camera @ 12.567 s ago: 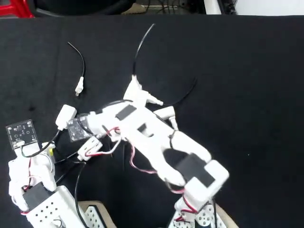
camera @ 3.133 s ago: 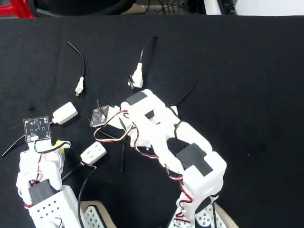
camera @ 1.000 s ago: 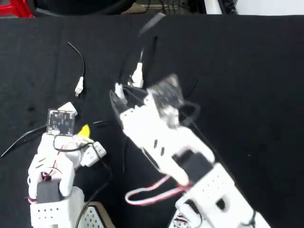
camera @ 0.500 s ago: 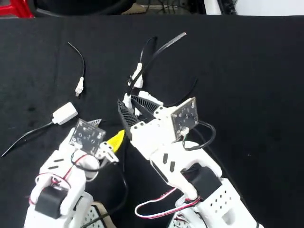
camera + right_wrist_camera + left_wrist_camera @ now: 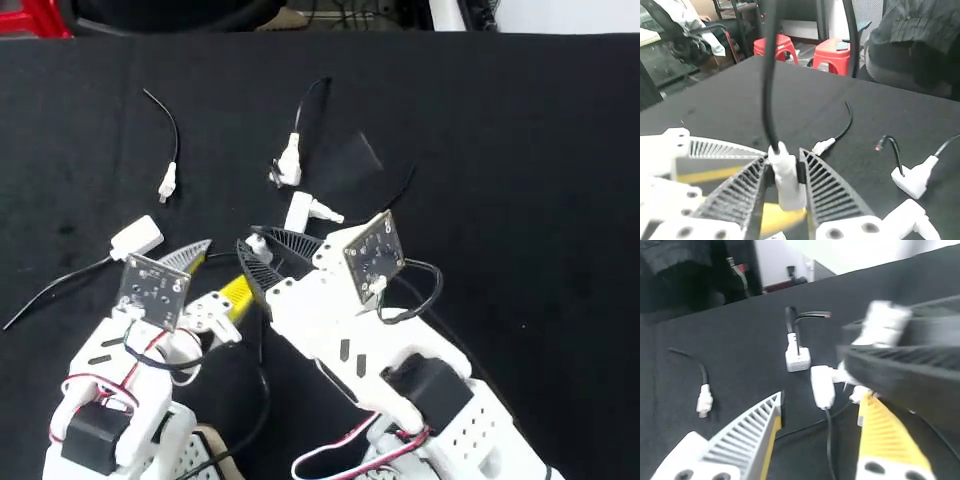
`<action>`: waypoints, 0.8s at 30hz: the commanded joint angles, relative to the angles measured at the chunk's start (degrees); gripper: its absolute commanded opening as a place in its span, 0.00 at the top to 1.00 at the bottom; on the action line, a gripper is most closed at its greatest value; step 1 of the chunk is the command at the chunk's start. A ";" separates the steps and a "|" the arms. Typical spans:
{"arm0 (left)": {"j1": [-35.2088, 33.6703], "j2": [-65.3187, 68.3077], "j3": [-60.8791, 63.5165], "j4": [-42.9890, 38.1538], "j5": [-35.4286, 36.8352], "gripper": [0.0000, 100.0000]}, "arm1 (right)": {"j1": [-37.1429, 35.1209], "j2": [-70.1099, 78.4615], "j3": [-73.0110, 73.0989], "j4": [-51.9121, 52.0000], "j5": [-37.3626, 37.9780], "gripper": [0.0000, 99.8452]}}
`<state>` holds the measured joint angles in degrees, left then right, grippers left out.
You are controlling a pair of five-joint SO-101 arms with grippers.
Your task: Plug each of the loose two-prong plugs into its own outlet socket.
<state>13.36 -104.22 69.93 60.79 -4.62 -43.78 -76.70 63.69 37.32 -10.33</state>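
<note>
Plug (image 5: 787, 190): white body, black cord rising from the top; upright, clenched between black ribbed fingers of right gripper (image 5: 784, 160), above mid-table. Left gripper (image 5: 821, 397) just beside, yellow and grey fingers spread, grasping nothing. Lying beyond: white block (image 5: 303, 210), corded plug (image 5: 289, 160), small plug (image 5: 167, 183), socket (image 5: 137, 238), all on black table (image 5: 520, 150)

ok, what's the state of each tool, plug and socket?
right tool: shut on white plug
white plug: clamped, not in any socket
left tool: open, empty
two-prong plug: plugged into a white block
small plug: lying loose, unplugged
socket: lying free, nothing plugged in
</note>
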 commanded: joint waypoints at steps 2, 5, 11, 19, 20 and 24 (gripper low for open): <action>-5.23 -0.35 -3.30 -2.02 0.88 0.76 | -1.76 0.04 -4.62 3.96 1.14 0.99; -5.67 -0.35 -3.21 -2.02 0.88 0.75 | -1.76 0.13 -5.05 4.22 1.23 0.99; -6.11 -0.35 -3.82 2.73 -1.49 0.75 | -1.49 0.22 -5.05 3.87 4.66 0.99; -15.60 -0.35 -3.82 15.91 -22.68 0.76 | 2.64 14.73 -12.70 7.38 6.68 0.99; -19.03 -0.35 -3.65 17.49 -25.23 0.76 | 3.08 17.89 -14.46 8.53 6.68 0.99; -37.76 -0.35 -3.30 21.89 -34.46 0.76 | 0.00 29.93 -19.38 12.40 5.71 0.99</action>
<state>-10.90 -104.48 69.14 80.31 -33.27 -41.76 -54.02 49.89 48.31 -4.18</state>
